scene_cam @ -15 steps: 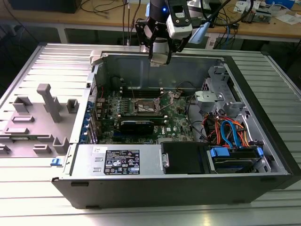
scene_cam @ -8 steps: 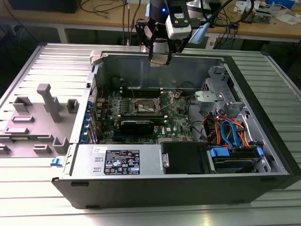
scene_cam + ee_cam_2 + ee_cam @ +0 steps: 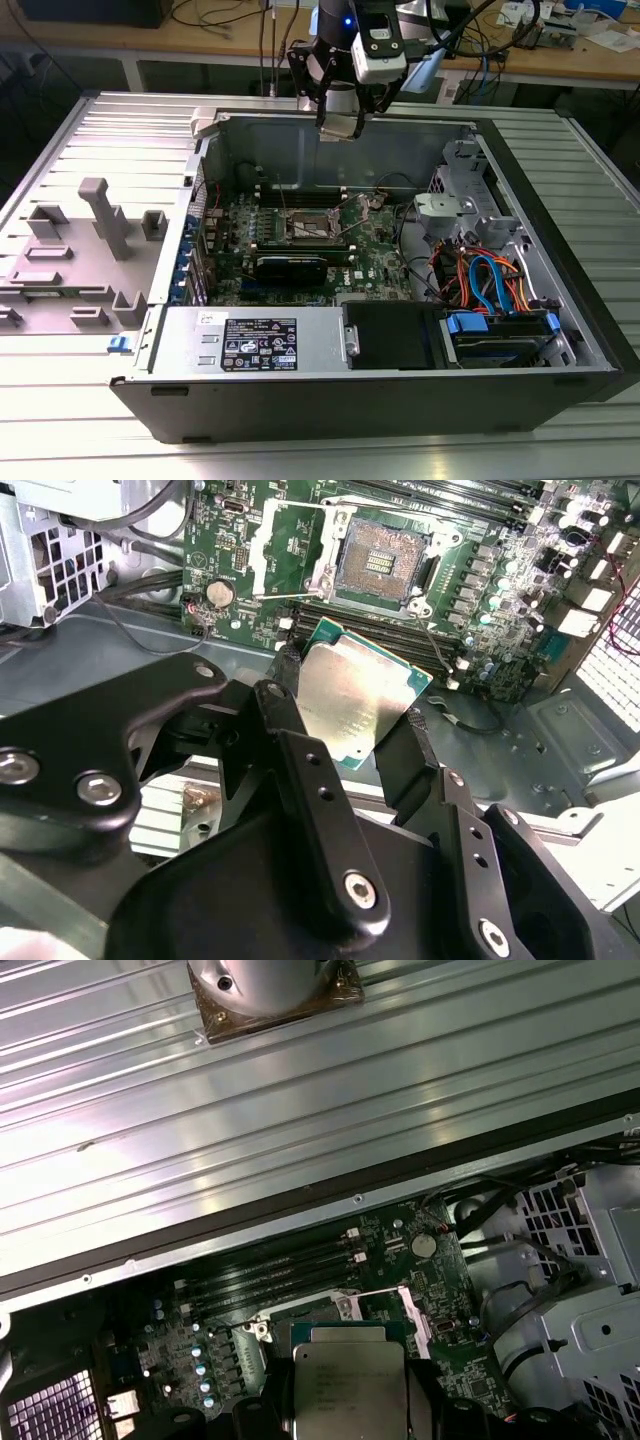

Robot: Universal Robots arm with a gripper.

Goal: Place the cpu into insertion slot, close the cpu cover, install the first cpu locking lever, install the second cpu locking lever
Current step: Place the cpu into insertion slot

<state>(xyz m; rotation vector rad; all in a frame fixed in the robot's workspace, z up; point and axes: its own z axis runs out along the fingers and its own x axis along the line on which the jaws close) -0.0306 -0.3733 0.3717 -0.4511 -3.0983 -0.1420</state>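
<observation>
My gripper (image 3: 340, 128) hangs above the back wall of the open computer case, shut on the cpu (image 3: 355, 705). The silver-grey chip with its green edge is pinched between two black fingers (image 3: 285, 680) and tilted in the air. The other wrist view shows the cpu (image 3: 350, 1390) from its printed metal top. Below and apart from it, the insertion slot (image 3: 385, 565) lies bare on the green board, its dark pin field showing; it is also in the exterior view (image 3: 312, 228). The cpu cover (image 3: 285, 545) stands swung open beside the slot, with thin wire levers raised around it.
Black memory slots (image 3: 370, 630) run between the held chip and the socket. A black graphics card (image 3: 290, 268), a power supply (image 3: 255, 345) and a drive cage with coloured cables (image 3: 490, 280) crowd the case. A grey fixture (image 3: 90, 250) stands on the ribbed table at the exterior view's left.
</observation>
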